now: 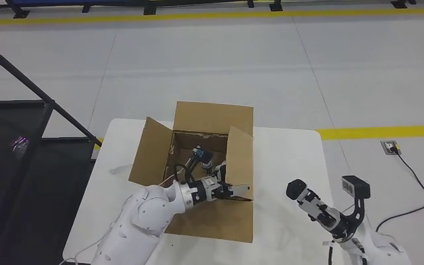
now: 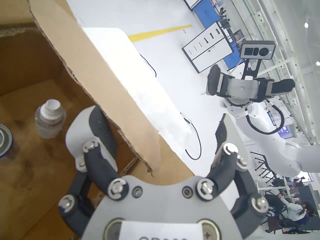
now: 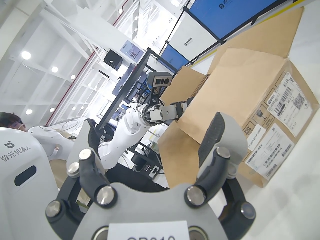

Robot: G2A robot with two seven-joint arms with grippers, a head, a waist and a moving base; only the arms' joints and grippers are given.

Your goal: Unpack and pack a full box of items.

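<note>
At the centre of the top view, the open box [image 1: 213, 118] is sitting on the white desk [image 1: 291, 152], holding a clear bottle [image 2: 50, 121] and a can [image 2: 5, 141]. My left gripper [image 1: 228, 190] is hovering at the frame-right flap, jaws wide astride its edge. At lower right, I'm seeing my right gripper [image 3: 152, 131] hanging apart from the box, jaws wide, empty.

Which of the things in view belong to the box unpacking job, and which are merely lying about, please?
Belonging to the job:
- cardboard box, open on the table
- small bottle and can inside it
- left gripper, open, astride a box flap
- right gripper, open, apart from the box

Lying about:
- floor socket with its cable
- black frame beside the table
</note>
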